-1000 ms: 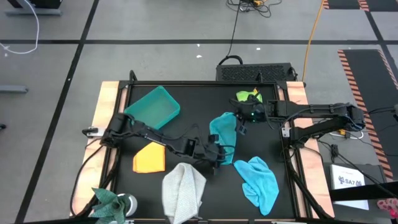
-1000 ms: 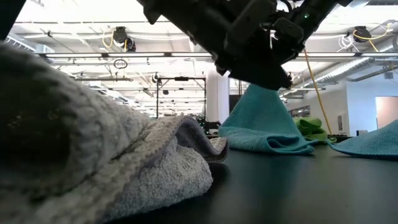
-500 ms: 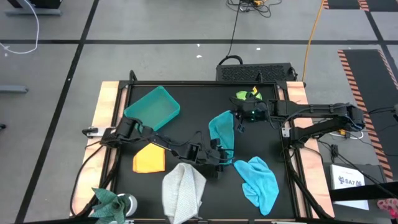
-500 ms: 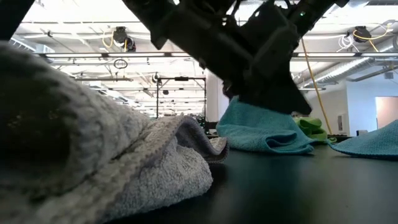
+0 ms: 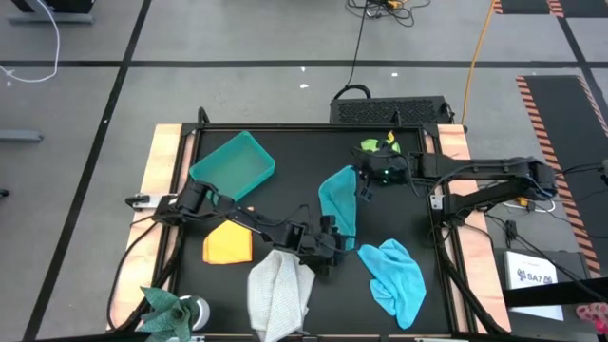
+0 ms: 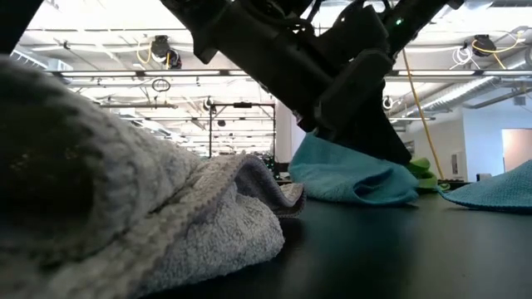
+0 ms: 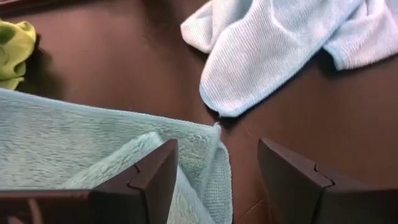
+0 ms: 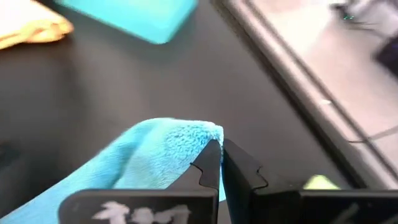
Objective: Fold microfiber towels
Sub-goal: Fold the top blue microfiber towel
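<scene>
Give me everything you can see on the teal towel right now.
The teal towel is a soft, fluffy microfiber cloth, crumpled and partly doubled over, stretched in a band near the middle of the black table. The right gripper has its jaws shut on one corner, holding that end raised. The other end rests on the table by the left gripper, whose jaws stand open around a folded edge without clamping it. The light blue towel lies close by, apart from it.
</scene>
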